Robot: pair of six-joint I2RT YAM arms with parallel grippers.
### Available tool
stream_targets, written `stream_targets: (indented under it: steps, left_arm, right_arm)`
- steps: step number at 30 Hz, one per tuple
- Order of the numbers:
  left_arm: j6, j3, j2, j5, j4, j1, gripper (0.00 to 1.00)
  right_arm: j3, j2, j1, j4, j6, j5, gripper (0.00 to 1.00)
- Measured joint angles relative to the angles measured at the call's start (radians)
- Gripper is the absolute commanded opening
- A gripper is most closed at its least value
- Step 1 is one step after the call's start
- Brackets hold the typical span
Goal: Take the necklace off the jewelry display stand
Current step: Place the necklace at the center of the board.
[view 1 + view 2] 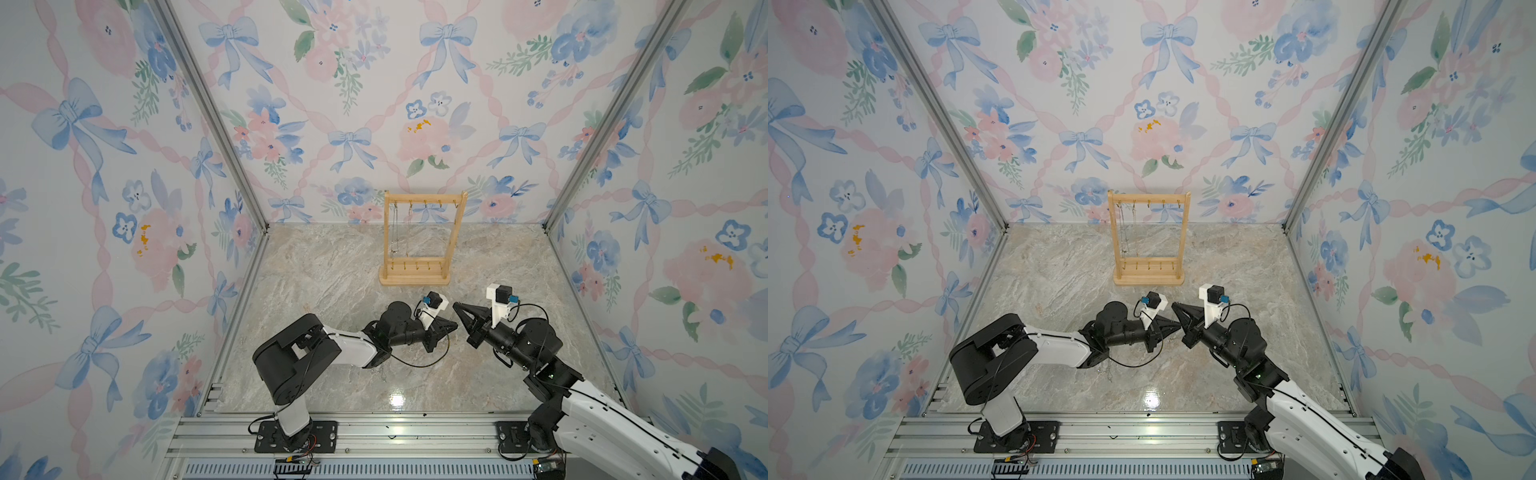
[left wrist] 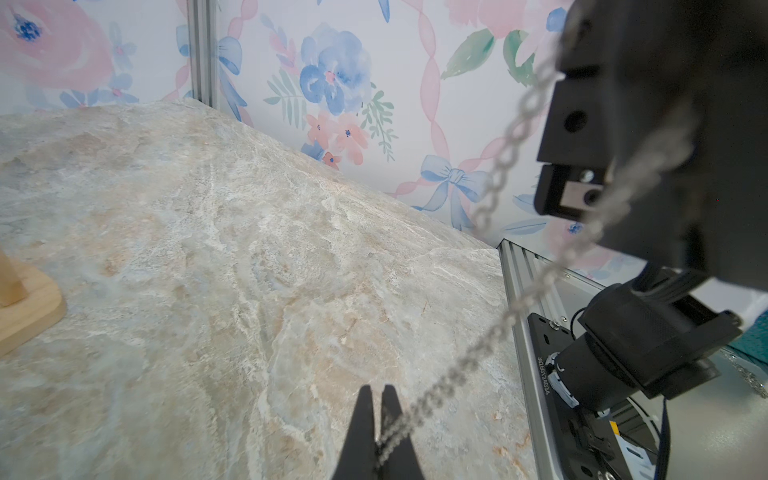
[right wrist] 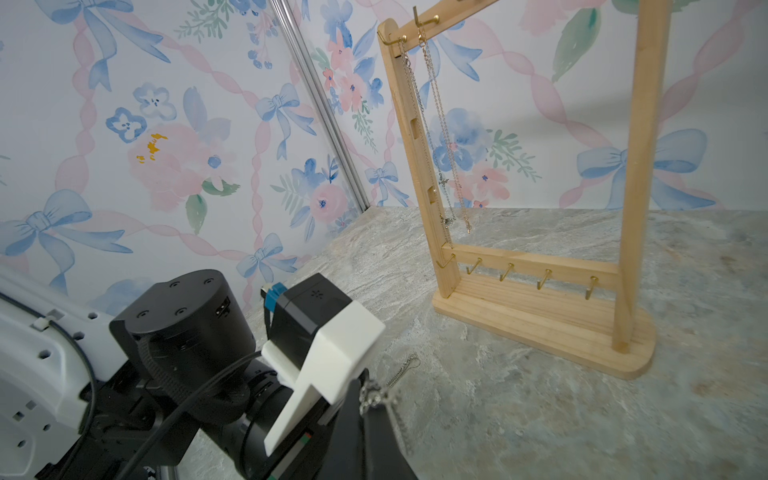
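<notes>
Between pointed left claw (image 2: pixel 377 388) and right claw (image 1: pixel 455 305) runs a silver-link necklace (image 2: pixel 469 353).

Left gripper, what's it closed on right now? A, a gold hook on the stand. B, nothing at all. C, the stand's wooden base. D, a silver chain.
D: in the left wrist view the left gripper pinches the silver chain between its shut fingertips, apart from the jewelry display stand.
</notes>
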Motion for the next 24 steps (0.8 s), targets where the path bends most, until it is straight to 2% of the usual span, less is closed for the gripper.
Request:
stream_targets:
  steps: [11, 24]
  left_arm:
    - [-0.005, -0.011, -0.003, -0.004, 0.002, -0.001, 0.0]
    - [-0.087, -0.252, -0.17, -0.113, -0.003, -0.042, 0.0]
  right_arm:
    - [0.0, 0.003, 0.002, -0.003, 0.0, 0.0, 0.0]
    - [0.028, 0.125, 0.096, -0.037, 0.002, -0.001, 0.0]
